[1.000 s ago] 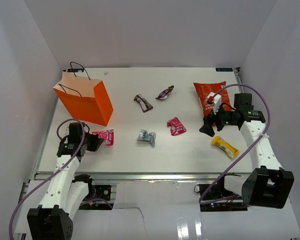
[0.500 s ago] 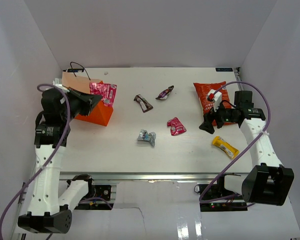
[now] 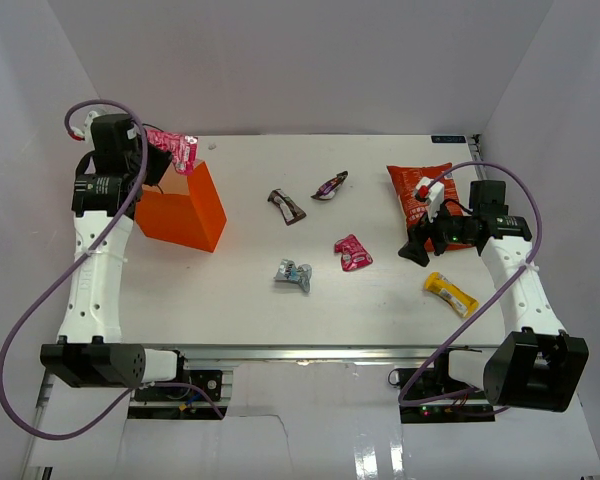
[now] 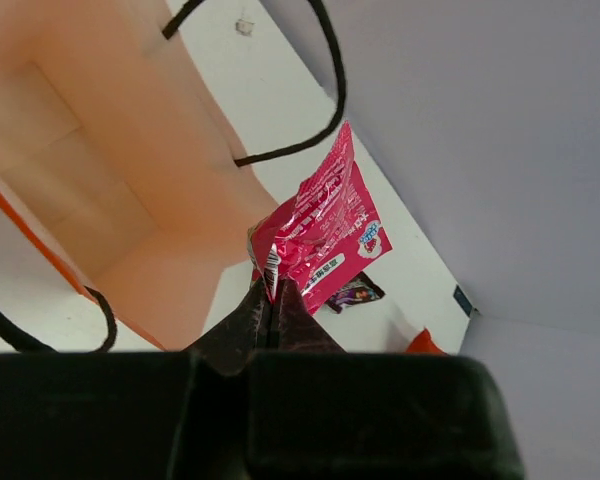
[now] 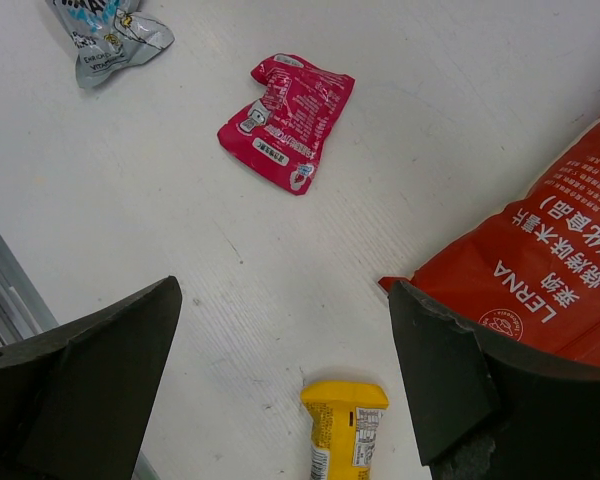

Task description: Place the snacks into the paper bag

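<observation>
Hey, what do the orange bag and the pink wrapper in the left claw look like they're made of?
The orange bag looks like matte paper, judging by its stiff flat panels, sharp creases and pale, dull lining. The pink wrapper, pinched in the shut left claw, is probably glossy plastic film, maybe foil-lined: it is crinkled, catches light and carries printed labels.

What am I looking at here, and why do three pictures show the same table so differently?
Two white robot arms stand at the near edge of a table. The wide picture comes from a camera overhead; the other two come from cameras on each arm's wrist. The left pincer is shut on a pink wrapper, held up at the mouth of the orange paper bag. The right pincer is open and empty, beside a red crisp packet. On the table lie another pink wrapper, a yellow one, a silver-blue one and two dark ones.
</observation>
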